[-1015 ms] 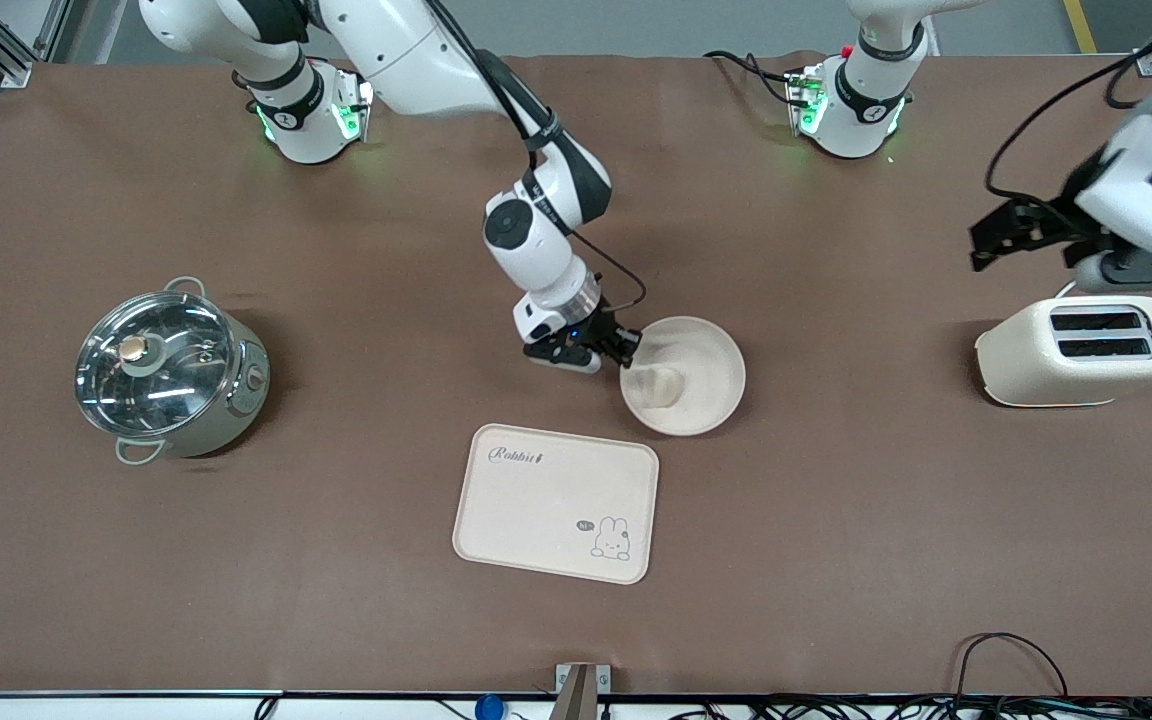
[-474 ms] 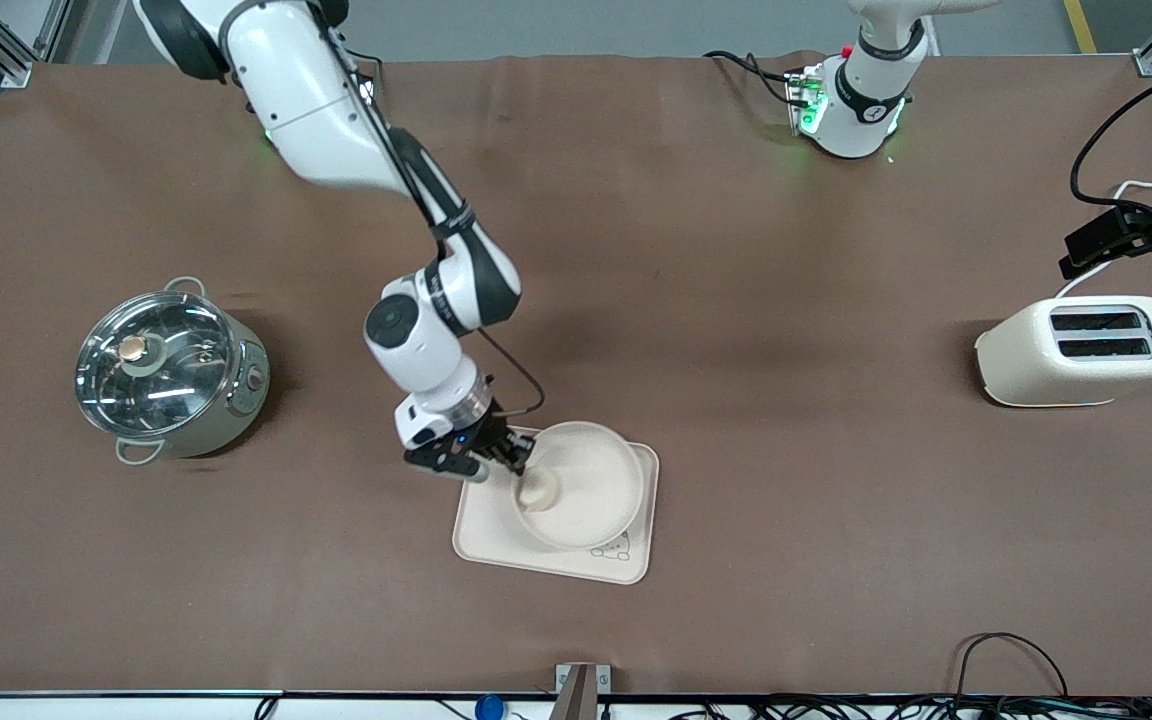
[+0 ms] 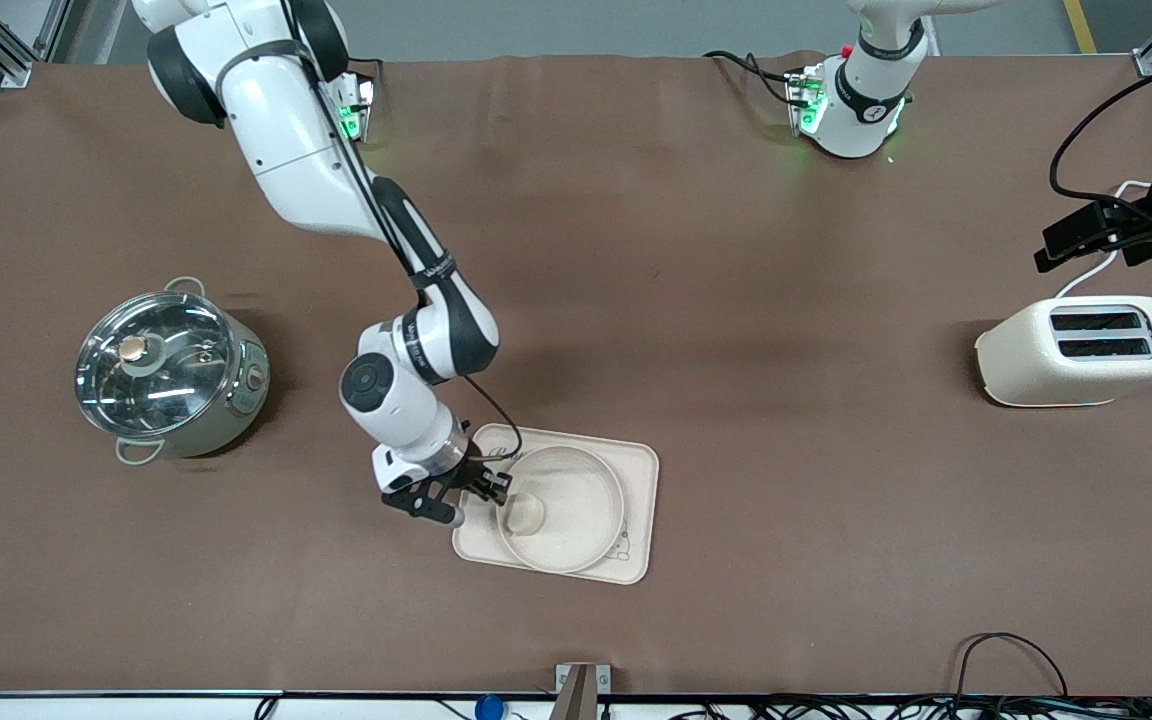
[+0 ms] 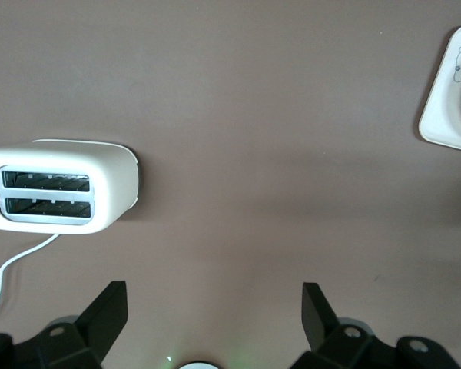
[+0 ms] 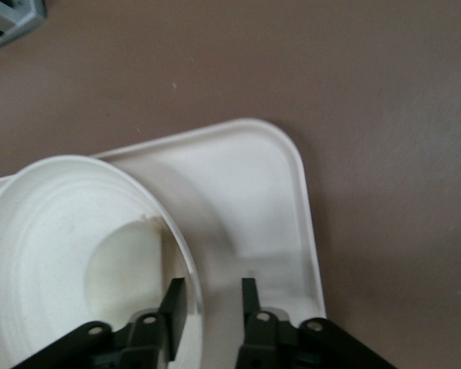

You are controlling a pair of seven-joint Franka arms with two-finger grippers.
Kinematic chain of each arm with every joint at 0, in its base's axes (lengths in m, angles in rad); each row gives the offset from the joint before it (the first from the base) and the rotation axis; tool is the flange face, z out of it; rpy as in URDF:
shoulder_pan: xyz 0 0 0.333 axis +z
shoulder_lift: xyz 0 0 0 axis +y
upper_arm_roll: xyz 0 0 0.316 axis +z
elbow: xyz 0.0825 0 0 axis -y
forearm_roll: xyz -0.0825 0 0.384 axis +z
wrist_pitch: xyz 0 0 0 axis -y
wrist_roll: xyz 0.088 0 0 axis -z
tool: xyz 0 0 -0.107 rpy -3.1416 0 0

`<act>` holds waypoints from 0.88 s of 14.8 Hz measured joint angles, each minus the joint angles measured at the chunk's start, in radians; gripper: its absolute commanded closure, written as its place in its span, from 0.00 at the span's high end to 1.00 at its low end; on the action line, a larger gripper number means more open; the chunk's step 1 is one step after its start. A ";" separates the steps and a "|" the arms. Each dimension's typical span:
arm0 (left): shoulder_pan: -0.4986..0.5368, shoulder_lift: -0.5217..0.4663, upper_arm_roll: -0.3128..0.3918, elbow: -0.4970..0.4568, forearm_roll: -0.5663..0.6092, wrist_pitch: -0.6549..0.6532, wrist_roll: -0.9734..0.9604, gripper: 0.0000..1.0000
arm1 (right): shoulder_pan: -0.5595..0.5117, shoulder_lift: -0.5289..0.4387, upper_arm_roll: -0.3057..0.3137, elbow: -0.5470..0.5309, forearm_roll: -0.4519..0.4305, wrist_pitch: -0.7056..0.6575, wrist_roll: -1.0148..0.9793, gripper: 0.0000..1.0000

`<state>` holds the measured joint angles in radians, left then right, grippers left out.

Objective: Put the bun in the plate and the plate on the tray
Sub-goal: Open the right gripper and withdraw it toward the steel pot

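Note:
The round cream plate (image 3: 591, 525) lies on the Rabbit tray (image 3: 639, 468), covering most of it. The small pale bun (image 3: 524, 514) sits in the plate against its rim, at the right gripper's side. My right gripper (image 3: 493, 489) is low at that rim and open. In the right wrist view its fingers (image 5: 174, 306) straddle the plate (image 5: 54, 231) rim with a gap, one inside beside the bun (image 5: 127, 265), one over the tray (image 5: 253, 192). My left gripper (image 3: 1086, 235) is open and empty, up over the table beside the toaster, and waits.
A cream toaster (image 3: 1081, 350) stands at the left arm's end of the table, also in the left wrist view (image 4: 58, 188). A lidded steel pot (image 3: 171, 370) stands at the right arm's end. Cables run along the table's front edge.
My right gripper carried the plate with the bun from the table onto the tray, set it flat, and its fingers have opened off the rim. The left arm drew back from the toaster.

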<state>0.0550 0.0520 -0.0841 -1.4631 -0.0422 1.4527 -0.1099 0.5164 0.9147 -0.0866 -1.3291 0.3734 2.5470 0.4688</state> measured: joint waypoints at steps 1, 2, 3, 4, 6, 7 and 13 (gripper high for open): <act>0.000 0.001 0.000 0.000 0.000 -0.002 -0.001 1.00 | -0.016 -0.015 -0.004 0.021 -0.018 -0.071 -0.043 1.00; 0.000 0.002 0.001 0.000 0.000 -0.003 -0.002 1.00 | -0.036 -0.036 -0.012 0.033 -0.029 -0.147 -0.085 1.00; 0.000 0.004 0.001 0.000 0.000 -0.003 -0.003 1.00 | -0.066 -0.061 -0.018 0.040 -0.033 -0.194 -0.132 1.00; 0.000 0.007 0.001 0.000 0.000 -0.003 -0.004 1.00 | -0.102 -0.094 -0.022 0.041 -0.036 -0.232 -0.175 1.00; 0.001 0.011 0.002 0.000 0.000 -0.003 -0.006 1.00 | -0.170 -0.182 -0.036 0.025 -0.053 -0.344 -0.222 1.00; 0.002 0.012 0.003 0.000 0.000 -0.003 -0.007 1.00 | -0.192 -0.234 -0.053 0.008 -0.077 -0.400 -0.234 1.00; 0.000 0.017 0.011 0.000 0.000 -0.003 -0.011 1.00 | -0.232 -0.604 -0.102 -0.250 -0.238 -0.565 -0.312 1.00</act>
<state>0.0551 0.0685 -0.0730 -1.4626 -0.0424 1.4492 -0.1206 0.2842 0.3103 -0.1889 -1.5792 0.1352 1.9821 0.1567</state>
